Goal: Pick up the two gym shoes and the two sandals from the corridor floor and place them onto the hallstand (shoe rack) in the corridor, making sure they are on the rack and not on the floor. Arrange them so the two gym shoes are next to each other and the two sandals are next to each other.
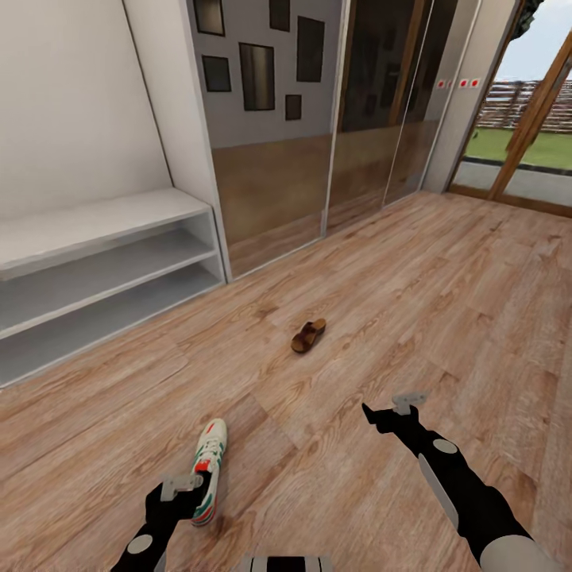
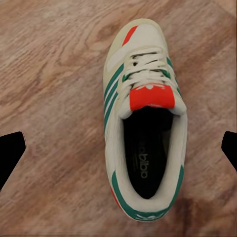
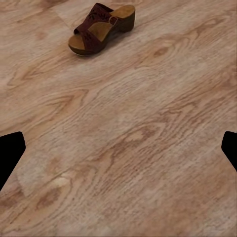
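Shoes are the business in hand, and only two of them show on the wood floor (image 1: pixel 445 270). Take the shoe rack (image 1: pixel 103 262) against the wall as the landmark: its grey bench top and the two low shelves under it stand bare. Out from the rack's near end lies one sneaker (image 1: pixel 208 469), off-white with green stripes and a red tongue, upright on its sole with the toe pointing away from the robot. The left gripper (image 1: pixel 181 486) hangs right over its heel end, fingers spread wide and holding nothing; the left wrist view looks straight down into the sneaker (image 2: pixel 143 128), which sits between the two dark fingertips (image 2: pixel 10 155).

Nearer the rack, out in the open floor, lies one brown sandal (image 1: pixel 308 335). The right gripper (image 1: pixel 393 409) hovers well short of it, also spread and empty, the sandal (image 3: pixel 101 27) far ahead in its wrist view.

By my judgement the step is the first pickup. Next the left arm must drop, close across the sneaker's sides, then carry it to the rack.
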Controlling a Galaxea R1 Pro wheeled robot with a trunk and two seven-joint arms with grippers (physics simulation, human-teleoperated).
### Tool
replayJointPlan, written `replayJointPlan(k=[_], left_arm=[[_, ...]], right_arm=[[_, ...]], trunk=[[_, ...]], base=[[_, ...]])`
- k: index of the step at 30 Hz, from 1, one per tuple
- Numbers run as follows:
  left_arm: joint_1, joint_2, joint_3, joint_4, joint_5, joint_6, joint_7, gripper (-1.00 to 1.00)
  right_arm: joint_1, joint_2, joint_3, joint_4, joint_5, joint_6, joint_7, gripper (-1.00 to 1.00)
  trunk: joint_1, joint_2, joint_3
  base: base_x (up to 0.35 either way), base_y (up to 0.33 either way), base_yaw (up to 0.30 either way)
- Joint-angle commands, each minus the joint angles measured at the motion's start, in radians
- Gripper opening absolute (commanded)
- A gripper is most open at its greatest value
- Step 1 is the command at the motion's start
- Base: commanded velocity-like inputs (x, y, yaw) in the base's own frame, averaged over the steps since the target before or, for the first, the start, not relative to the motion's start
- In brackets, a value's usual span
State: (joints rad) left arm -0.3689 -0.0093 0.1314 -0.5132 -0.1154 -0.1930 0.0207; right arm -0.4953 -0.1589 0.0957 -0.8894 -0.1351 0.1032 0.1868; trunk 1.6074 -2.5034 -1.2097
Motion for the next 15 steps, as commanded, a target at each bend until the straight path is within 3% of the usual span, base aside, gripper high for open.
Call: replayJointPlan(k=[1, 15], left_arm=[[-0.001, -0.001, 0.004, 0.000, -0.011, -0.003, 0.002, 1.00], [-0.001, 0.000, 0.002, 0.005, -0.012, -0.003, 0.004, 1.00]], right_arm=[[0.000, -0.001, 0.002, -0.002, -0.011, 0.006, 0.000, 1.00], [0.000, -0.001, 0.001, -0.002, -0.011, 0.006, 0.000, 1.00]], trunk=[[0.000, 0.000, -0.002], [0.005, -0.003, -0.065]], base=[[0.000, 0.000, 0.057], [0.000, 0.000, 0.010]])
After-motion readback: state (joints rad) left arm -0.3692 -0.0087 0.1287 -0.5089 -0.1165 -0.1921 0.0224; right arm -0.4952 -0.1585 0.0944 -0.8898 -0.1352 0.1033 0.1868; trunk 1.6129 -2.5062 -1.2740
